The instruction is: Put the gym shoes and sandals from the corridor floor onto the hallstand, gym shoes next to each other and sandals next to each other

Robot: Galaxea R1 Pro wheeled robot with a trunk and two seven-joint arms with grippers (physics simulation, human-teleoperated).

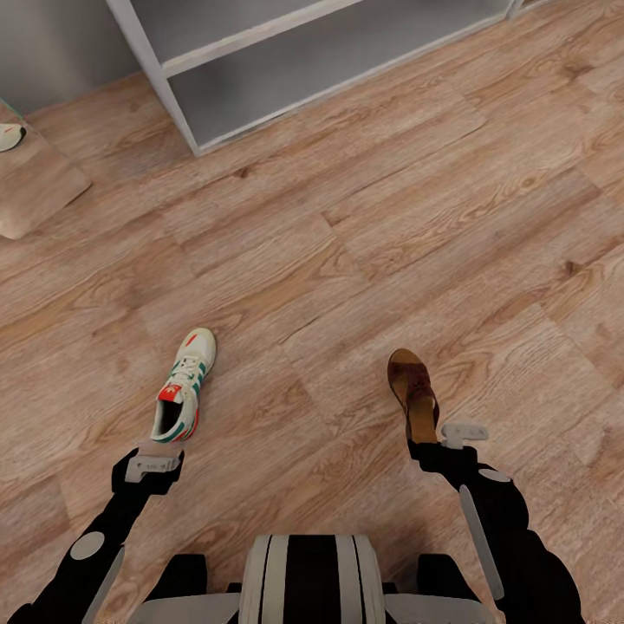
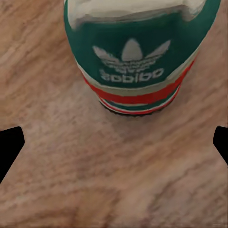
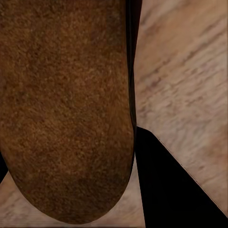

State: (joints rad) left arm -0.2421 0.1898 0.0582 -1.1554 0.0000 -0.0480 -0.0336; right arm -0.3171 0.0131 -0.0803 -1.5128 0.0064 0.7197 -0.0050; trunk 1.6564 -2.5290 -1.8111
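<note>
A: Where are the shoes?
B: Gym shoe point(image 1: 184, 386) near left on the corridor floor point(image 1: 364, 225), sandal point(image 1: 413, 392) near right.
A: Claws?
B: Left gripper point(image 2: 114, 147) spread wide behind the heel; right gripper point(image 3: 95, 190) straddles the sandal's heel, grip unclear.

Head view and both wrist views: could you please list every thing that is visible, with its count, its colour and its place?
gym shoe: one whole, white with green stripes and red-orange accents, on the floor in front of the left gripper, toe pointing away from the robot.
second gym shoe: part of one, white, at the far left edge.
sandal: one, brown with tan footbed, on the floor by the right gripper.
hallstand: one, light grey, far side, low shelves open.
corridor floor: light brown wood planks.
left gripper: one, black and grey, open, just behind the shoe's heel.
right gripper: one, black and grey, at the sandal's heel; grip unclear.
</note>
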